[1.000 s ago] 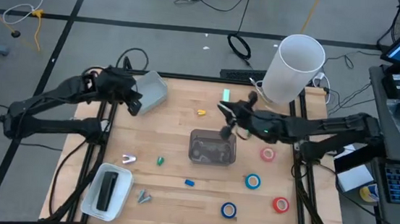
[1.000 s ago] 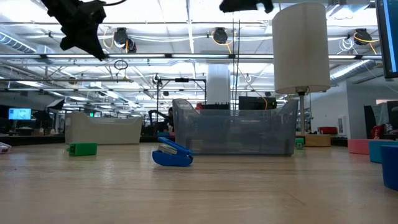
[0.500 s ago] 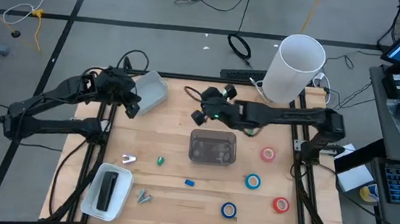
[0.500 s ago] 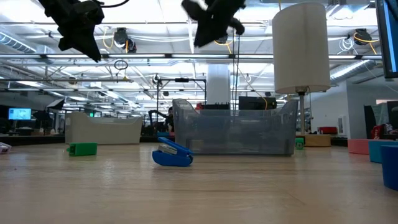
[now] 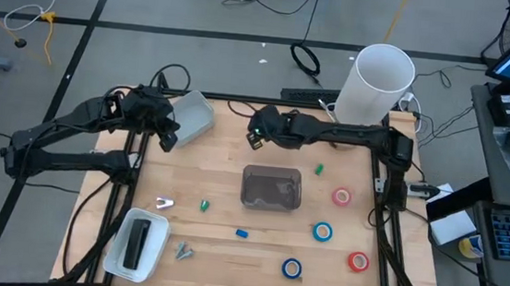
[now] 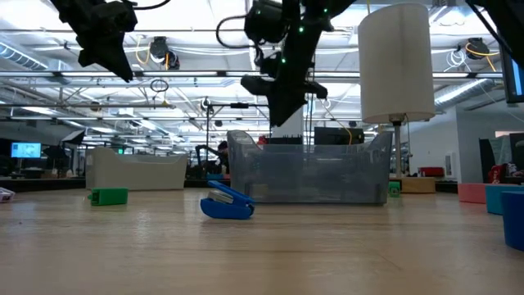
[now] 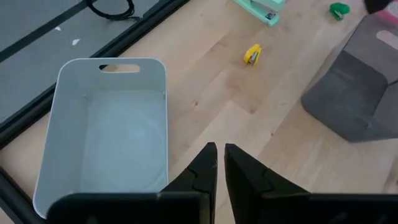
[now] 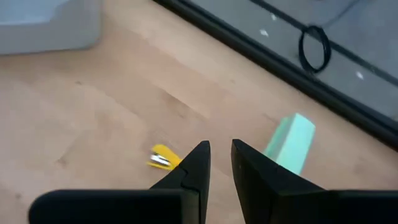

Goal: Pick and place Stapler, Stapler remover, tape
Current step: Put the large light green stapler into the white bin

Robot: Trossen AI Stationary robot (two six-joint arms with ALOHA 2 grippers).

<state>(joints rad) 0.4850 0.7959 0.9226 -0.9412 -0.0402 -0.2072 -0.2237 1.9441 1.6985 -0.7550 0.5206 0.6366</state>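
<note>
Swung away from the clear bin (image 5: 270, 188), the right gripper (image 5: 257, 139) now hangs beyond the bin's far-left corner; four tape rolls (image 5: 341, 197) lie on the counter (image 5: 221, 210) right of the bin. Level across the counter, a blue stapler remover (image 6: 227, 202) sits before the bin. Left gripper (image 7: 220, 155): fingers almost together, empty, near a grey tray (image 7: 106, 134). Right wrist: fingers slightly apart, empty, above a yellow stapler remover (image 8: 163, 157) and mint stapler (image 8: 288, 143).

Open wood all around the yellow stapler (image 5: 257, 144), with the grey bin (image 5: 193, 117) well off on one side, the mint stapler (image 8: 287, 144) near on the other, and the clear box (image 5: 271, 188) standing nearer the front edge.
</note>
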